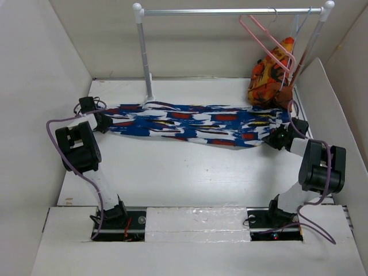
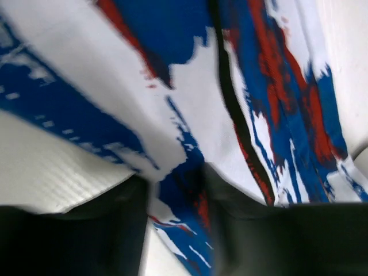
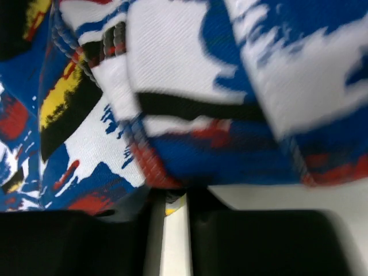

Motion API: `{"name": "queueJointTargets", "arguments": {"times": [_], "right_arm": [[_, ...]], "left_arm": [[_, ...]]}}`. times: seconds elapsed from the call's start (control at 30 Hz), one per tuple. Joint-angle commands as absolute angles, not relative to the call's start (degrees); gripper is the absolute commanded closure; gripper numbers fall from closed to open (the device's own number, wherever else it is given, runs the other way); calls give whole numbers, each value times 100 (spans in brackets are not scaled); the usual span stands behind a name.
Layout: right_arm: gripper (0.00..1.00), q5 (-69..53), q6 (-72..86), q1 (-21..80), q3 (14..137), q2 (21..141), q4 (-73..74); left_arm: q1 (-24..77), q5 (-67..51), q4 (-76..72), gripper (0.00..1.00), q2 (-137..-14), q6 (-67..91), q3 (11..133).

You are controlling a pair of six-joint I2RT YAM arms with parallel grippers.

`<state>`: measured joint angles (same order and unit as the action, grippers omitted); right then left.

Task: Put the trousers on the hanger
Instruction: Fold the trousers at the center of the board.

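Note:
The trousers (image 1: 195,123), bright blue with white, red and yellow splotches, lie stretched out lengthwise across the far half of the table. My left gripper (image 1: 103,122) is shut on their left end; in the left wrist view the fabric (image 2: 190,75) is pinched between my dark fingers (image 2: 178,192). My right gripper (image 1: 277,137) is shut on their right end; in the right wrist view the gathered waistband (image 3: 172,115) sits at my fingertips (image 3: 172,198). The pink hanger (image 1: 270,43) hangs tilted on the rail at the back right, apart from both grippers.
A white rail (image 1: 230,11) on two posts spans the back; its left post (image 1: 145,57) stands just behind the trousers. An orange-red patterned garment (image 1: 267,77) hangs beside the pink hanger. A pale hanger (image 1: 299,26) hangs further right. White walls close in both sides.

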<state>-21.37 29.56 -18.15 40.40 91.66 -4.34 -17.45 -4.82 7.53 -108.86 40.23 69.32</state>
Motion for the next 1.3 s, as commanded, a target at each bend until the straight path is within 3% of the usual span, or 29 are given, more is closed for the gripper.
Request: {"name": "queueJointTargets", "arguments": {"times": [0.0, 0.03, 0.07, 0.2, 0.37, 0.67, 0.73, 0.77, 0.8, 0.87, 0.97, 1.0, 1.13, 1.2, 1.23, 1.27], "right_arm": [[94, -1724, 3428, -1556, 4201, 9229, -766], [100, -1549, 3384, -1556, 4297, 9185, -704], [100, -1469, 3332, -1556, 4341, 9158, -625], [100, -1143, 2806, -1503, 4369, 8694, 225], [100, -756, 2094, -1503, 3703, 7360, 1071], [100, -1801, 660, -3487, 2865, 5645, 3084], [100, -1653, 834, -3271, 2962, 5563, 3481], [83, -1635, 800, -3270, 2971, 5616, 3446], [72, -1591, 739, -3270, 2997, 5703, 3280], [47, -1555, 616, -3270, 3522, 6063, 3401], [43, -1643, 589, -2726, 4251, 6301, 3586], [43, -1661, 624, -2498, 4376, 6258, 3621], [43, -1476, 747, -2145, 4509, 5951, 3630], [52, -1599, 703, -2031, 4448, 5880, 3490], [60, -1808, 686, -1882, 4352, 5845, 3324], [90, -2011, 625, -1820, 4229, 5819, 2896]], "left_arm": [[-1705, -370, 1080, 73, -11293, 3964, 7215], [-1705, -343, 1133, 95, -11355, 3929, 7442], [-1705, -291, 1195, 100, -11416, 3833, 7557], [-1767, 417, 1748, 100, -11383, 3543, 7884], [-1819, 1475, 1749, 100, -10487, 3366, 6954], [-1872, 2530, 2504, 100, -8624, 3657, 5336], [-1872, 2505, 2601, 100, -8026, 3551, 5178], [-1872, 2444, 2662, 100, -7911, 3577, 5142], [-1872, 2261, 2733, 88, -7693, 3586, 5116], [-1872, 2101, 2864, 75, -7542, 3577, 5202], [-1707, 2065, 3111, 53, -7269, 3612, 5641], [-1635, 2100, 3146, 43, -7216, 3630, 5730], [-1635, 1952, 3156, 41, -6988, 3753, 5749], [-1635, 1786, 2833, 42, -6996, 3718, 5634], [-1696, 1662, 2656, 43, -7066, 3622, 5555], [-1696, 1548, 2515, 43, -7180, 3586, 5581]]}}
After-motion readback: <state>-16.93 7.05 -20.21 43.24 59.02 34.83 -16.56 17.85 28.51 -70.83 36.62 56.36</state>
